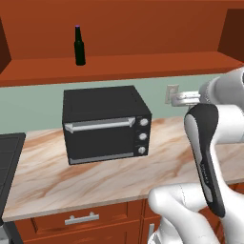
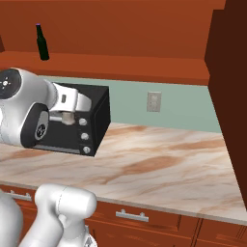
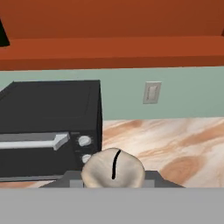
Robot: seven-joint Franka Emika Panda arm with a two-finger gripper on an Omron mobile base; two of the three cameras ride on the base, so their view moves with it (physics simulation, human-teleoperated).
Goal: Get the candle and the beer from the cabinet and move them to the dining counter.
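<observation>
The candle [image 3: 113, 169], pale with a black wick, sits close against the hand camera, and my gripper [image 3: 113, 180] is shut on it. From the right base camera the candle [image 2: 67, 117] hangs under the hand, in front of the toaster oven and above the kitchen counter. The beer [image 1: 79, 46], a dark bottle with a purple cap, stands upright on the open shelf of the cabinet [image 1: 143, 64], up and to the left of the gripper; it appears again as the beer [image 2: 42, 42]. The dining counter is out of view.
A black toaster oven [image 1: 106, 124] stands on the marbled kitchen counter [image 2: 164, 164] below the shelf. A wall socket [image 2: 154, 102] sits on the green backsplash. A dark cabinet side [image 2: 234, 96] rises at the right. Drawers with short handles [image 1: 82, 218] run under the counter.
</observation>
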